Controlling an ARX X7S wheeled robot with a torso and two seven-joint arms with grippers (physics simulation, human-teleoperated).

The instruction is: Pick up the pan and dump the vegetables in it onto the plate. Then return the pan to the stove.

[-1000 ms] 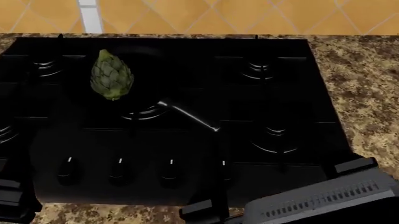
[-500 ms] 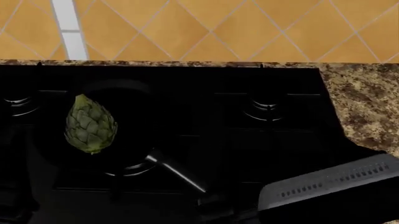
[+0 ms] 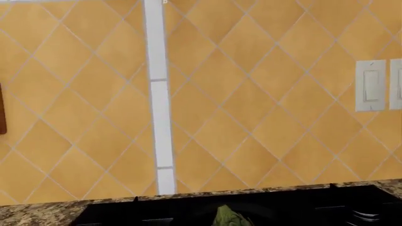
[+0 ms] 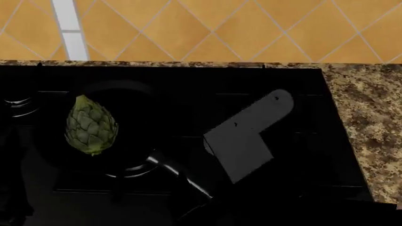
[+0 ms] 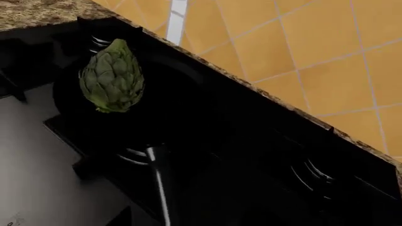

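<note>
The matte black pan [image 4: 133, 128] sits on the left part of the black stove [image 4: 188, 82], with the green artichoke [image 4: 92, 125] lying in its left half. Its handle [image 4: 180, 179] points toward me and to the right, with a glossy streak. My right arm's grey link [image 4: 242, 141] hangs over the stove's middle. The right gripper [image 4: 202, 208] is a dark shape at the handle's end, and its jaws are lost against the black. The right wrist view shows the artichoke [image 5: 112, 77], the pan [image 5: 182, 110] and the handle [image 5: 158, 183] close below. The left gripper and the plate are out of view.
Speckled granite countertop [image 4: 370, 122] borders the stove on the right and behind. An orange tiled wall [image 4: 220, 28] rises at the back, with white light switches [image 3: 372, 85] in the left wrist view. A ringed burner [image 4: 18, 106] lies at the far left.
The head view first shifted up toward the wall. Since half a second ago my right arm swung from the lower right to over the stove's middle, beside the pan handle.
</note>
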